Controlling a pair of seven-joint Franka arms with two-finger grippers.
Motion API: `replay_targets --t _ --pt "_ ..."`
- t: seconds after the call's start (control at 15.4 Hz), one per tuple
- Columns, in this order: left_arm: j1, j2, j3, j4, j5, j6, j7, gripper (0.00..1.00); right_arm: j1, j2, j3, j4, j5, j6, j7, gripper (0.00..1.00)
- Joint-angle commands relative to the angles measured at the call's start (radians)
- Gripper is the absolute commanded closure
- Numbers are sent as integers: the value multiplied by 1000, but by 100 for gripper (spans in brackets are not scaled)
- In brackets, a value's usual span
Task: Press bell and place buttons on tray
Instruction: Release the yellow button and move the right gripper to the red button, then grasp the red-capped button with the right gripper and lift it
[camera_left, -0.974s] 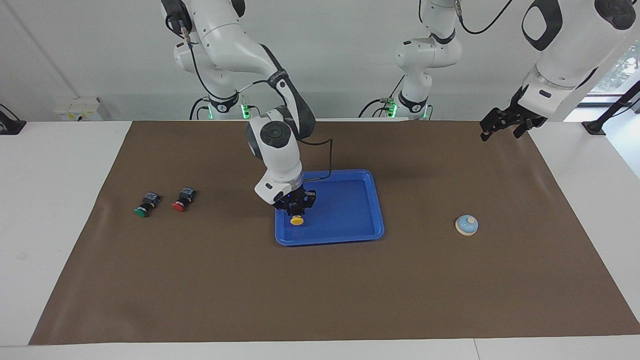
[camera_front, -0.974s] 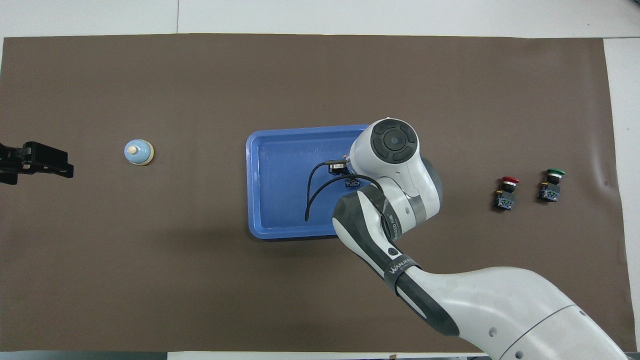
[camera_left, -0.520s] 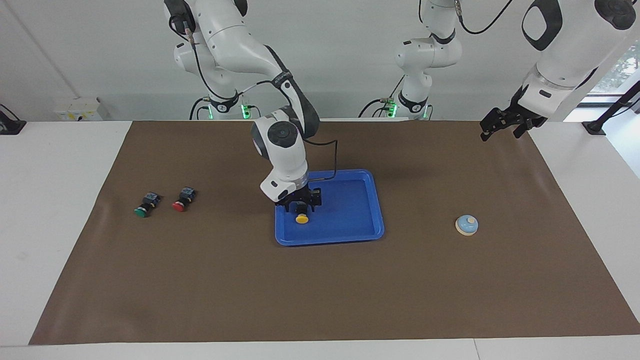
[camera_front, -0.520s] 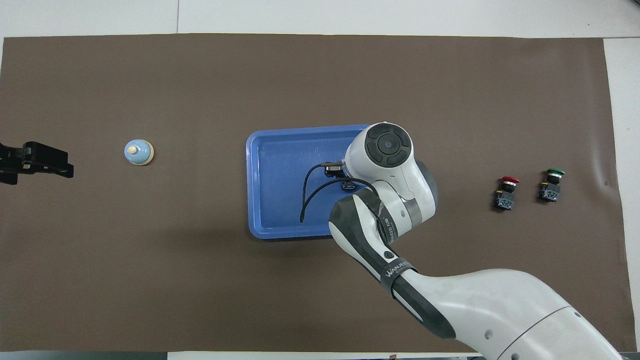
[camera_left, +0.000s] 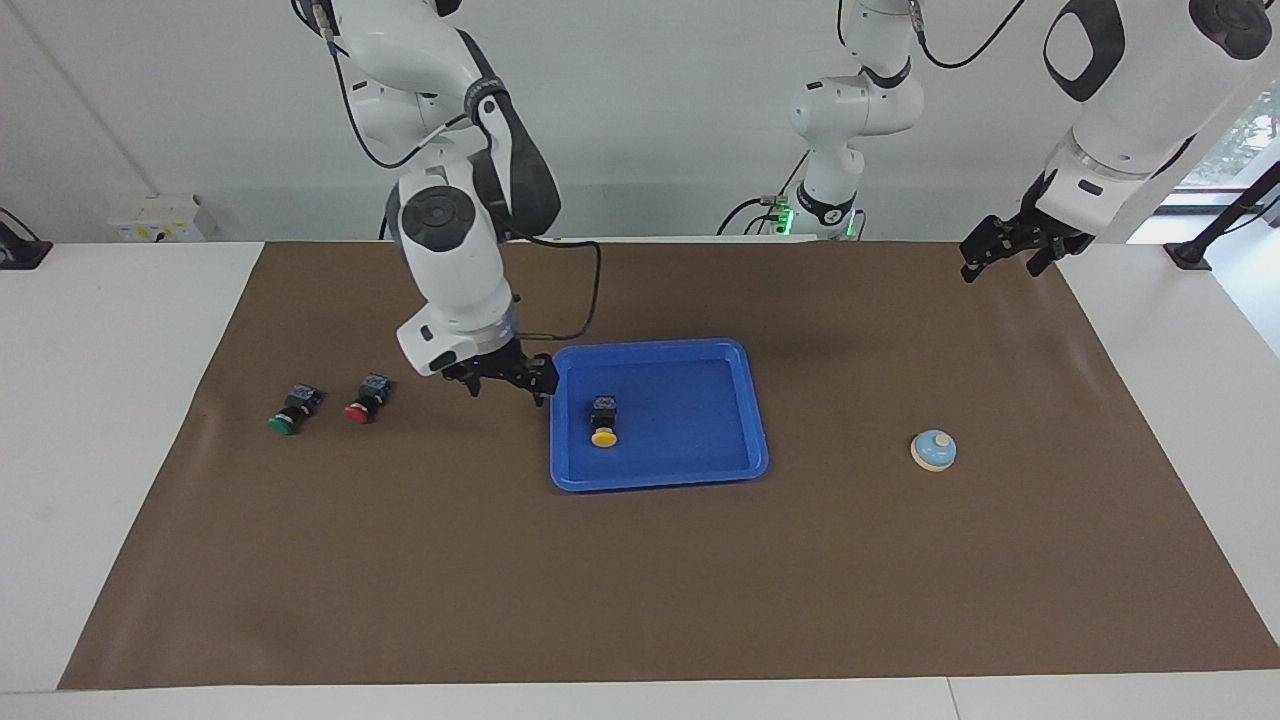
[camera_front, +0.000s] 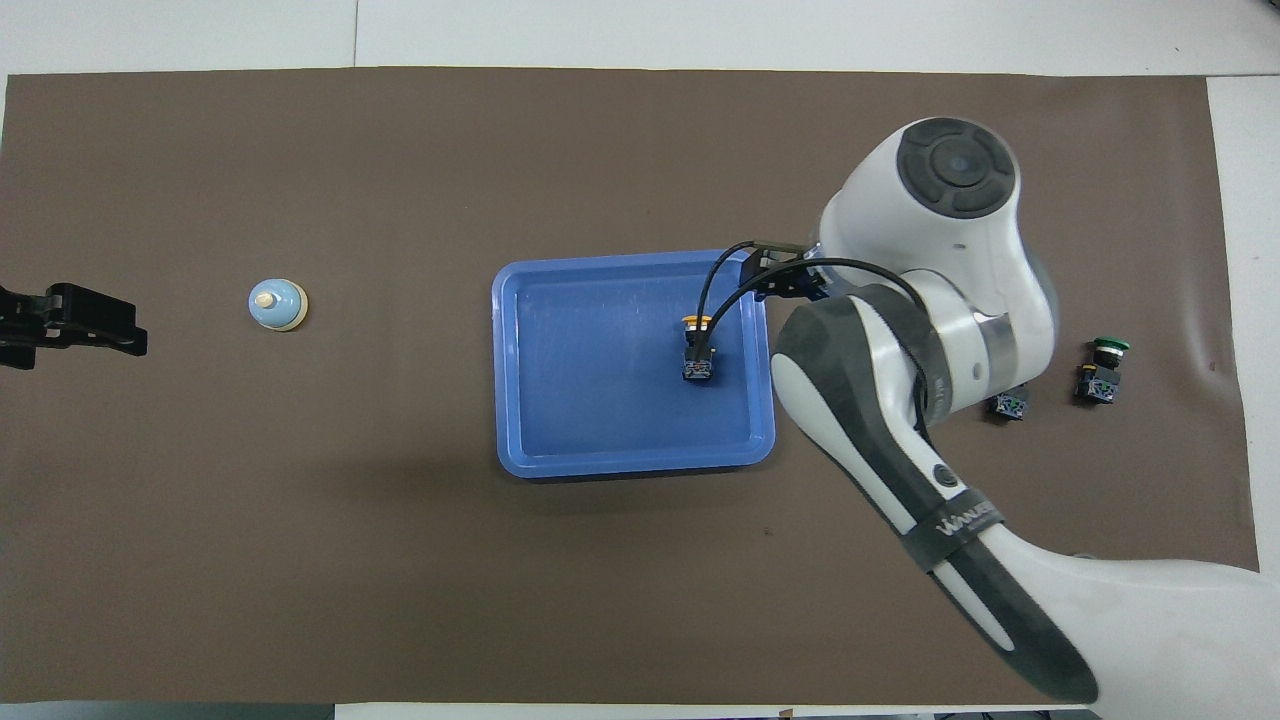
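A blue tray (camera_left: 690, 470) sits near the middle of a brown mat (camera_left: 640, 580) that covers most of the white table (camera_left: 110, 400). The yellow button (camera_left: 603, 422) lies on its side inside the tray, toward the right arm's end of it, with its yellow cap pointing away from the robots and its black body nearer to them; nothing touches it. The right tool (camera_left: 505, 383) hangs in the air with its fingers spread apart and empty, over the mat just beside the tray's edge at the right arm's end, between the tray and the two loose buttons. The red button (camera_left: 364, 398) and the green button (camera_left: 291, 409) lie on the mat side by side, well apart from the tray toward the right arm's end of the table, the red one closer to the tray; in the overhead view the right arm covers most of the red one. The bell (camera_left: 933, 449) stands upright on the mat toward the left arm's end of the table, well apart from the tray. The left tool (camera_left: 1003, 250) waits in the air near the middle of the mat's edge at that end, its fingers apart and holding nothing.
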Motion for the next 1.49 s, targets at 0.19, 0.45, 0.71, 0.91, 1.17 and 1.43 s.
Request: replay_targets --t 0.19,0.45,0.71,0.91,1.17,1.43 --pt "-1 -13 0 -11 20 3 -2 0 -218 -128 11 -170 -18 -20 -243 0" --pt "-1 -13 0 -11 20 3 -2 0 -315 -186 12 -340 -18 114 -306 0" --pt "-1 -13 0 -11 20 3 -2 0 -373 -245 12 -535 -17 321 -366 0" --pt "-1 -13 0 -11 20 3 -2 0 -376 -278 12 -665 -17 471 -361 0" --pt "-1 -13 0 -11 20 3 -2 0 -382 -277 12 -751 -17 605 -366 0" --pt "-1 -13 0 -11 20 3 -2 0 -382 -275 12 -797 -17 671 -364 0"
